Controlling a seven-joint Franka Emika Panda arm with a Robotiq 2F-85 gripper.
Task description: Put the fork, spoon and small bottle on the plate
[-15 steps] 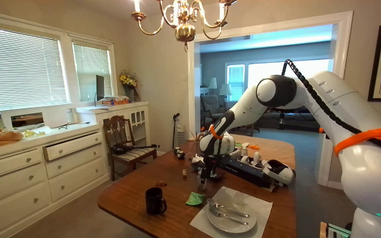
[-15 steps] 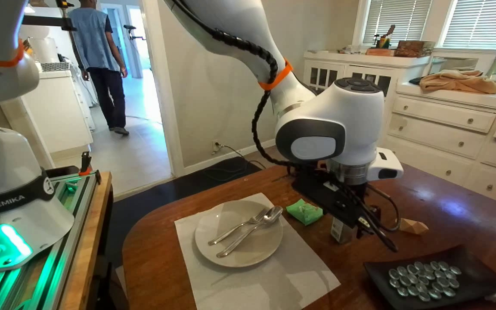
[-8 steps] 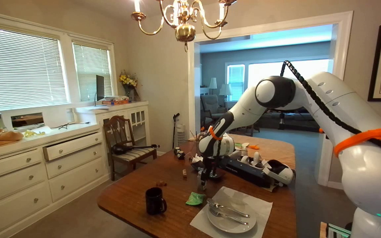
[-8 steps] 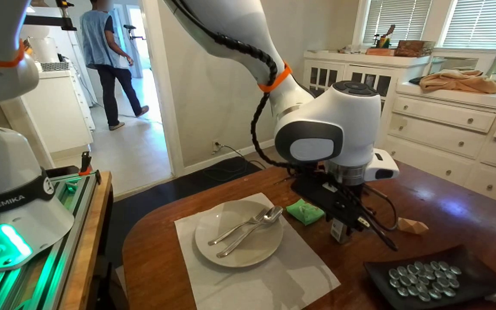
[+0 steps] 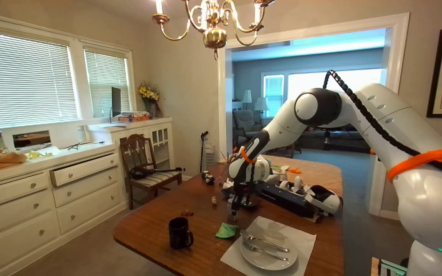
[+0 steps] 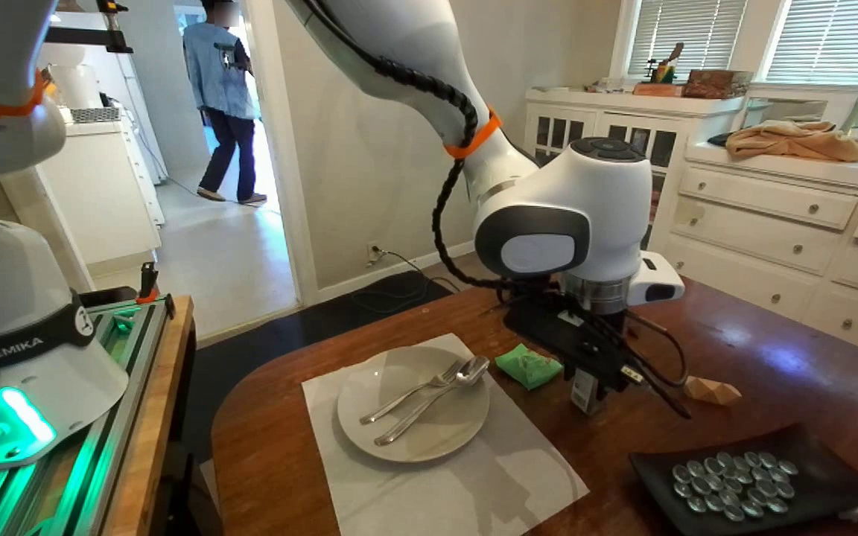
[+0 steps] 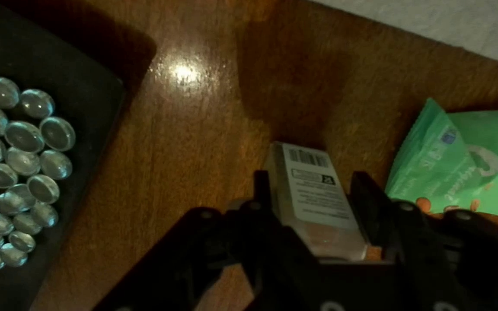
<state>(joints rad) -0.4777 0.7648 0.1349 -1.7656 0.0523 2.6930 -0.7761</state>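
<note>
Has small bottle [image 7: 320,194] clasped in part-closed pincer [image 7: 312,190], lower centre of the wrist view; cannot tell whether clear of the tabletop [image 7: 180,168]. In an exterior view, can see fork [image 6: 410,394] and spoon [image 6: 427,406] side by side on the plate [image 6: 444,432], left of centre, and glass beads [image 6: 731,484] on black tray [image 6: 831,476], lower right.

Looks like a home's dining room, with a brass chandelier [image 5: 215,38], wooden table [image 5: 148,230], striped-seat chair [image 5: 154,181], built-in drawers [image 5: 86,191], and an armchair [image 5: 244,122] through the doorway [image 5: 222,115].
</note>
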